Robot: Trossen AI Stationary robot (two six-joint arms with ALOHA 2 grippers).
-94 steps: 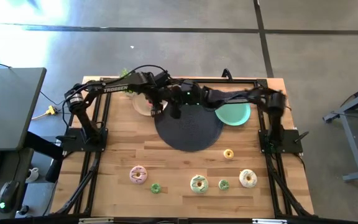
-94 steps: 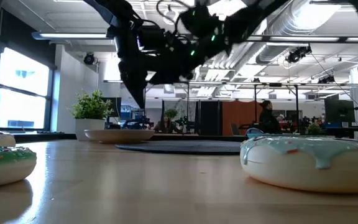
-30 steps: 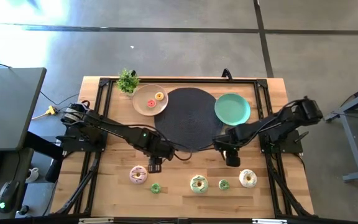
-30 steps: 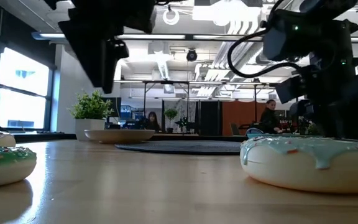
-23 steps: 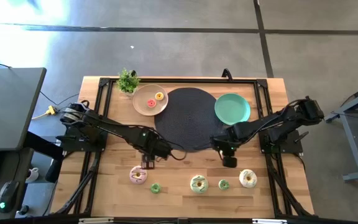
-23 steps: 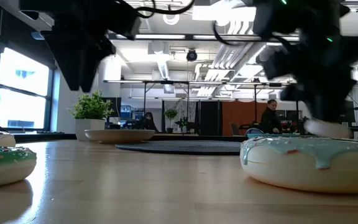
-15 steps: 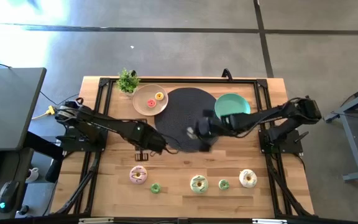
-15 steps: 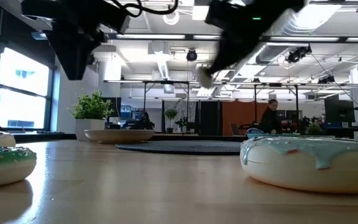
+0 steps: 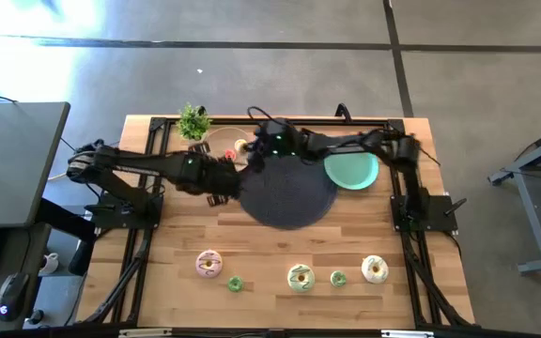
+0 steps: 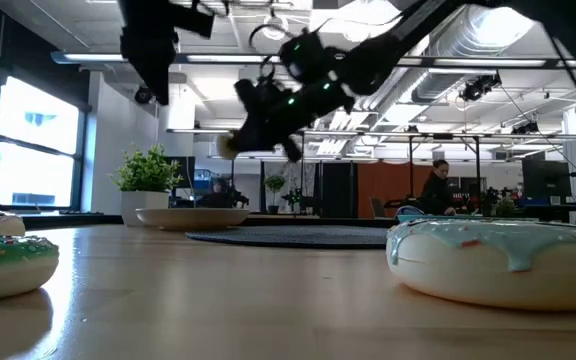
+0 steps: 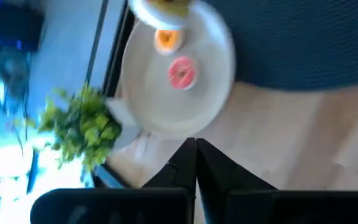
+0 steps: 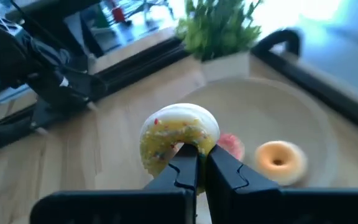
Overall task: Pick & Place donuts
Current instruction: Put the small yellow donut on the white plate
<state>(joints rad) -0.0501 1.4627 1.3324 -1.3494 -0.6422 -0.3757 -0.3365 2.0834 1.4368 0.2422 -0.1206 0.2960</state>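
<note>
My right gripper is shut on a yellow-frosted donut and hangs above the beige plate at the table's far left. A pink mini donut and an orange one lie flat on that plate. My left gripper is shut and empty. It hovers near the plate's near edge. Several more donuts lie flat along the table's near side: a pink one, a green-and-white one and a white one. My right gripper pinches the yellow donut's ring at the rim nearest the gripper, beside the hole, between its two fingertips. Whether a finger goes through the hole I cannot tell. The donut is lifted clear above the beige plate, tilted with its frosted face toward the wrist.
A big black round mat lies at the table's far middle, with a teal plate to its right. A small potted plant stands at the far left corner. Two mini green donuts lie near the front.
My right gripper took the yellow donut from the table near the mat's near right side, lifted it and carried it toward the far left, over the beige plate. My left gripper rose from beside the pink donut and moved toward the far edge with nothing in it.
</note>
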